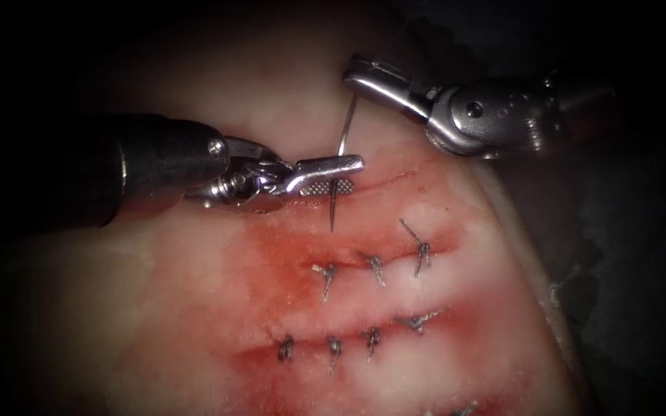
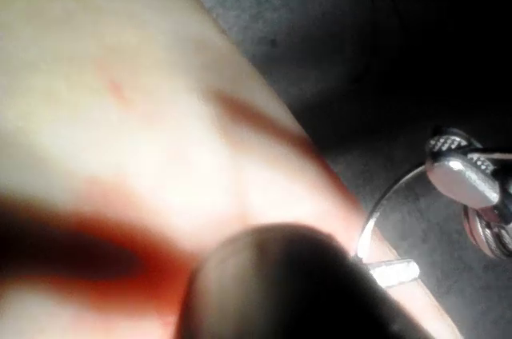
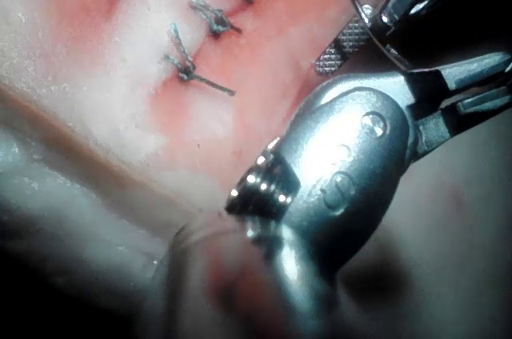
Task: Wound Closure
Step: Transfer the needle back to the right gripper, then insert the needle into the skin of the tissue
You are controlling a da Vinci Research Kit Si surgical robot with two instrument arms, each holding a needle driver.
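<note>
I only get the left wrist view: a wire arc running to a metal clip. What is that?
Observer: The arc is the needle. In the endoscope view its tip points at the tissue; I cannot tell if it is in.
Visitor: Who holds it?
Observer: Your clip, the right tool, grips its upper end. The left tool holds nothing: its jaws stand open around the needle's middle.
Visitor: Any sewing done?
Observer: Yes, two rows of stitches below the tip, with red fluid around them.
</note>
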